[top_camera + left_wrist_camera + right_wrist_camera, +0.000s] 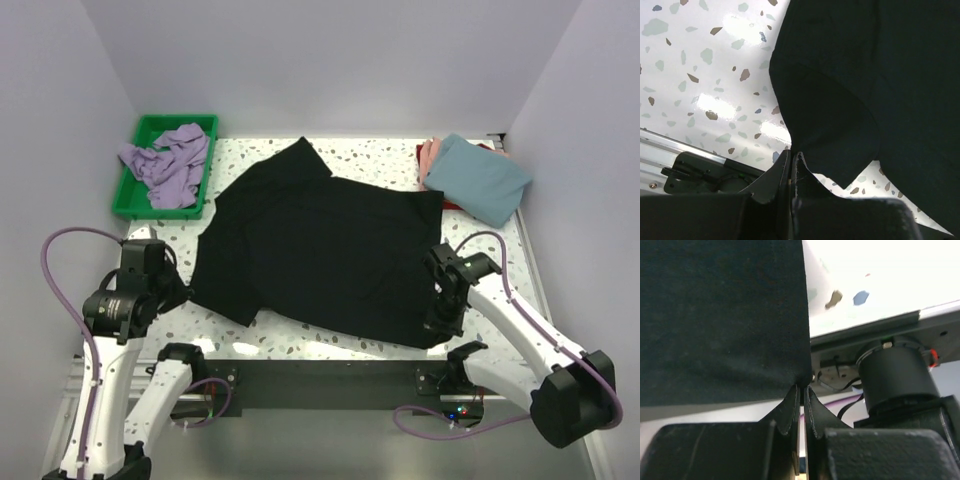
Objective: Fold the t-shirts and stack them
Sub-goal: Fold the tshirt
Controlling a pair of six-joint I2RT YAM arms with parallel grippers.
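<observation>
While my left gripper (pixel 792 156) and right gripper (pixel 801 389) clamp the large black cloth t-shirt (pixel 320 250), I should lift evenly, keeping the edge between them taut.

light: bright, even | glare: table (pixel 715 100) patches, right wrist blown out | focus: sharp overhead

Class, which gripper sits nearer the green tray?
Left. The left gripper pinches the black t-shirt near the green tray; the right gripper holds the shirt at the opposite side, far from it.
</observation>
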